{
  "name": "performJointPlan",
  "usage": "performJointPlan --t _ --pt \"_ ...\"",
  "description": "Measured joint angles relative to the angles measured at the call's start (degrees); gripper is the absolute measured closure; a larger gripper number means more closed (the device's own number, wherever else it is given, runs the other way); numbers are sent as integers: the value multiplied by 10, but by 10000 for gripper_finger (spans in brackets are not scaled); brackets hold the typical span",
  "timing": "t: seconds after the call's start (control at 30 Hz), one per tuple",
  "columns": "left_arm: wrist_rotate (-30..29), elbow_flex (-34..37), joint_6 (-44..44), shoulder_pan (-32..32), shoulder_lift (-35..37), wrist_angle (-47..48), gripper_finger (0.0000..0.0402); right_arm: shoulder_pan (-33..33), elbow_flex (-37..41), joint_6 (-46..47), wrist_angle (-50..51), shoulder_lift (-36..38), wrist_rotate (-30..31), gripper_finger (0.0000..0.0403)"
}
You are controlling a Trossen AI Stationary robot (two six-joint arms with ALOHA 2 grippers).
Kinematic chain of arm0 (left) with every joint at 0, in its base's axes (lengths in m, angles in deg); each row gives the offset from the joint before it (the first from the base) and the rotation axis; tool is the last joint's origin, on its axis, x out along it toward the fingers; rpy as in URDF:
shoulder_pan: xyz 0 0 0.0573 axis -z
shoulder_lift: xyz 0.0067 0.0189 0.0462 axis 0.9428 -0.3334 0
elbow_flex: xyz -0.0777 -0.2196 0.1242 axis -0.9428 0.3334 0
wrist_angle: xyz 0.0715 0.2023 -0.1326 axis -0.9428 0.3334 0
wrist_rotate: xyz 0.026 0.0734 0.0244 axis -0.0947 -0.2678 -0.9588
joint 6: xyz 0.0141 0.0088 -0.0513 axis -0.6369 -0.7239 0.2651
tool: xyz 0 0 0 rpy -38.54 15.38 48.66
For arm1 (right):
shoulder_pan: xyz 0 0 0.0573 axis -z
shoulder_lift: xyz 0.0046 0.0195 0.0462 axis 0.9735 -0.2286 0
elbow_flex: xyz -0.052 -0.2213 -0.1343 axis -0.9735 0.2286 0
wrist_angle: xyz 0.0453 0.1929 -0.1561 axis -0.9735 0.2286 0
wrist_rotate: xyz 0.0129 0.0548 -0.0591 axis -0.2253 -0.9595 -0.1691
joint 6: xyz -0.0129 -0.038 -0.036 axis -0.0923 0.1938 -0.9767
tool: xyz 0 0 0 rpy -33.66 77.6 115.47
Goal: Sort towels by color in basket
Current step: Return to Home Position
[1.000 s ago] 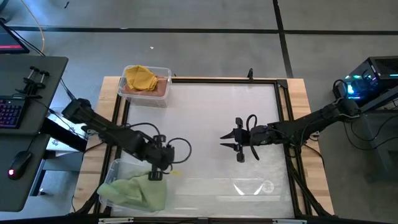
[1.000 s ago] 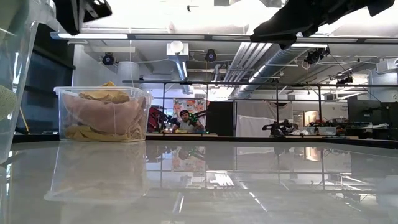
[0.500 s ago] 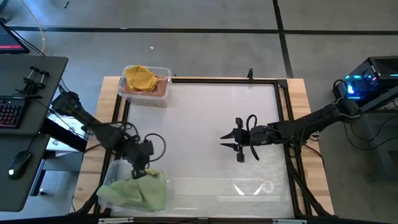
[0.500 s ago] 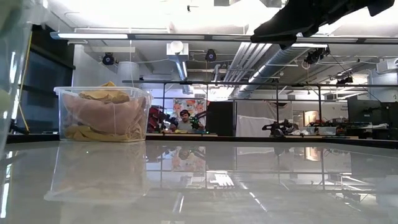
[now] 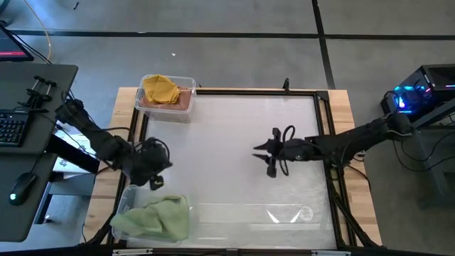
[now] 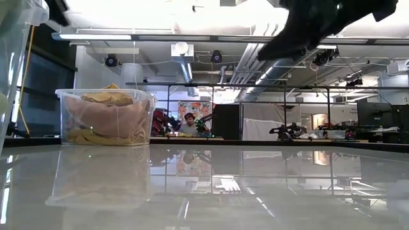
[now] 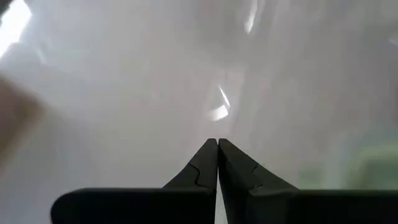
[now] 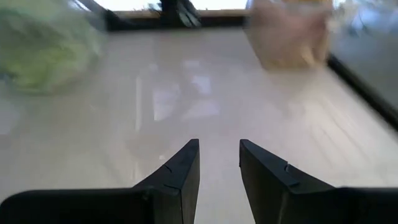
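Note:
A clear basket (image 5: 139, 190) at the table's near left corner holds a heap of lime and sage green towels (image 5: 155, 217), also seen as a green blur (image 8: 43, 46). A second clear basket (image 5: 186, 84) at the far left holds a mustard yellow towel (image 5: 161, 88) on pink-brown ones (image 6: 105, 118). My left gripper (image 5: 154, 182) hangs shut and empty just beyond the green basket's far side; its fingertips (image 7: 217, 144) meet over bare table. My right gripper (image 5: 264, 161) hovers open and empty right of the table's middle, its fingers (image 8: 180, 168) pointing toward the left edge.
The glossy white table top (image 5: 234, 128) has a black frame (image 5: 323, 135) around it. A desk with a keyboard (image 5: 14, 128) stands left of the table. Far off in the room beyond, a person (image 6: 189, 122) sits.
My left gripper, shut throughout, has drawn back from over the green towels' far edge toward the table's left edge and a little toward the far edge, rolling as it went. My right gripper has turned slightly in place.

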Motion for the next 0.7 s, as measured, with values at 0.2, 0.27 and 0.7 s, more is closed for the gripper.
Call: performJointPlan --t 0.2,0.27,0.7 --pt "-4 128 -327 -68 44 -355 401 51 0 2 69 38 -86 307" --pt "36 184 -429 -110 61 -516 401 64 10 -7 53 51 -127 317" --pt "75 295 -519 -314 213 -681 401 112 251 77 29 415 -129 383"
